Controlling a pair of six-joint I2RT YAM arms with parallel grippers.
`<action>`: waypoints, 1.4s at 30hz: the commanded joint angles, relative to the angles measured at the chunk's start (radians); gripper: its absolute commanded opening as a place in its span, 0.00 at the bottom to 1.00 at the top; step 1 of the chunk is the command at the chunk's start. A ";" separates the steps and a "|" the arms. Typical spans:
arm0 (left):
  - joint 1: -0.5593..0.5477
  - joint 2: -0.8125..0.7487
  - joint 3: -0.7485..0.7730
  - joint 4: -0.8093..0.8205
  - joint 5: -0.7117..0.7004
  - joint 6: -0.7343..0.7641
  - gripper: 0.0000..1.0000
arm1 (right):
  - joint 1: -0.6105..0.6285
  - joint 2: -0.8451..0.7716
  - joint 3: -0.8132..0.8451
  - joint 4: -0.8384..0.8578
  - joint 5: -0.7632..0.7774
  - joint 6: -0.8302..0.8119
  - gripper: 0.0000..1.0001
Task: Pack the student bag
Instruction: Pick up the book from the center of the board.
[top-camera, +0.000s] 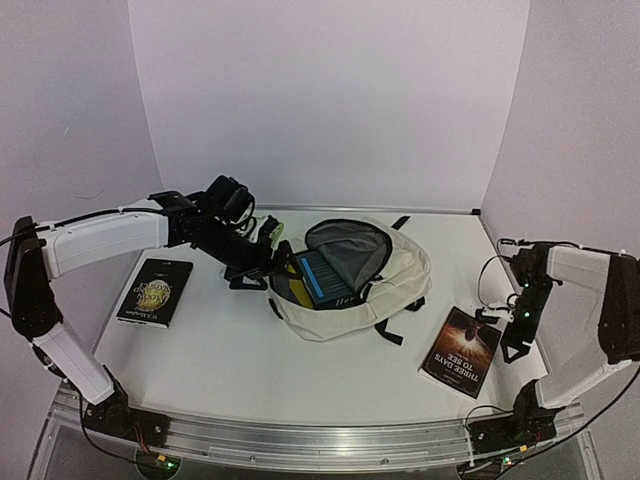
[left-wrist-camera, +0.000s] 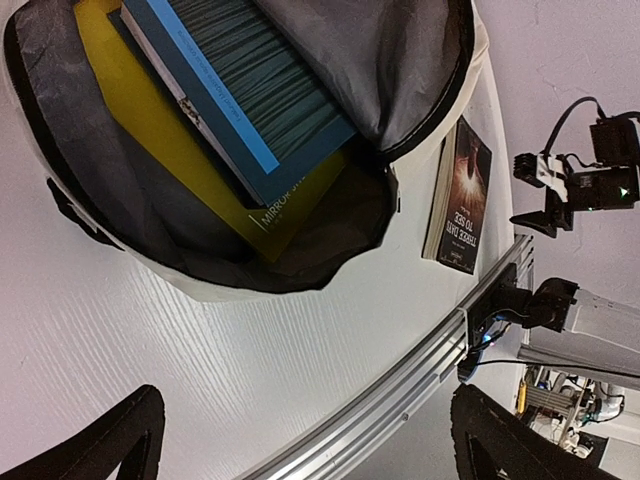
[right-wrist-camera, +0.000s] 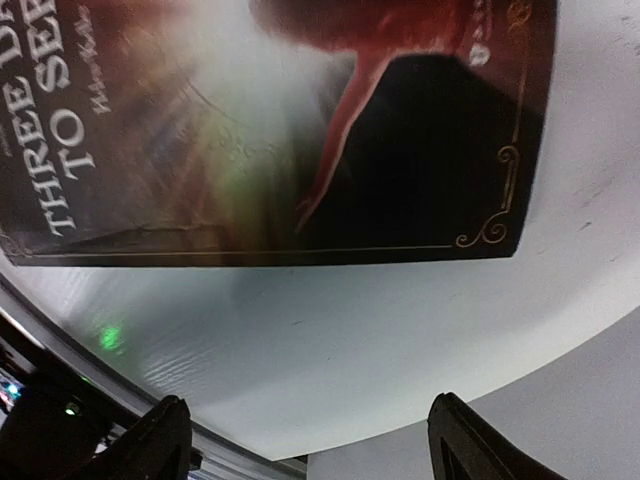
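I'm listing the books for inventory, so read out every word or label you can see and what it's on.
"THREE DAYS TO SEE": cover of the dark book right of the student bag.
"MIRROR", then unclear letters: yellow book inside the bag.
Author line on the dark book: blurred.
Gold lettering on the black book left of the bag: too small.
Print on the blue book: too small.
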 joint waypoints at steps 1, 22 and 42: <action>-0.009 0.041 0.083 0.061 0.019 0.032 1.00 | -0.010 0.098 -0.031 0.145 0.073 -0.071 0.80; -0.257 0.382 0.249 0.262 0.176 0.033 0.71 | 0.476 0.166 -0.052 0.458 -0.116 0.279 0.78; -0.288 0.614 0.395 0.157 -0.040 -0.063 0.49 | 0.631 0.140 -0.107 0.536 -0.134 0.367 0.80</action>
